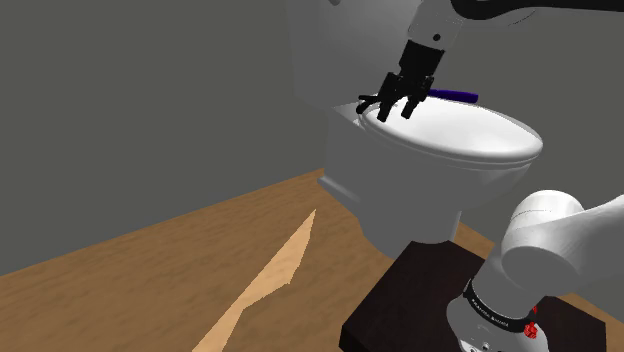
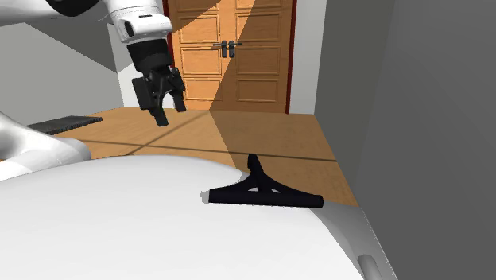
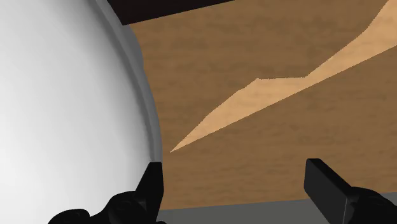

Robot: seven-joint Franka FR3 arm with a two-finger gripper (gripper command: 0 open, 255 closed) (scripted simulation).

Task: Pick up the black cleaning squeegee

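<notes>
Lining up the grasp: the gripper is hovering above the white toilet lid, so the step in hand is looking like the approach. Doing it well is meaning travelling sideways until it is over the squeegee, then dropping straight down rather than sliding in along the lid.
Jaws: standing released, with nothing between them. In the wrist view the two fingers are framing the lid's curved rim and the wooden floor past it.
Wrist angle: probably needing a turn, so that the fingers are straddling the narrow stem and not the long blade.
Descent: the tool is lying low on a smooth, domed surface, so the fingertips are likely needing to come almost to the lid before closing. Pushing it sideways is risking a skid over the rim.
Place of the squeegee: lying flat near the lid's rim, blade across and stem pointing away in the second exterior view.
Place against the jaws: sitting lower than the fingertips, toward the second exterior view's right, touching neither finger. In the shoulder view the hand is overlapping it, just before the tank.
Beyond: a panelled wooden door is standing shut across the floor.
</notes>
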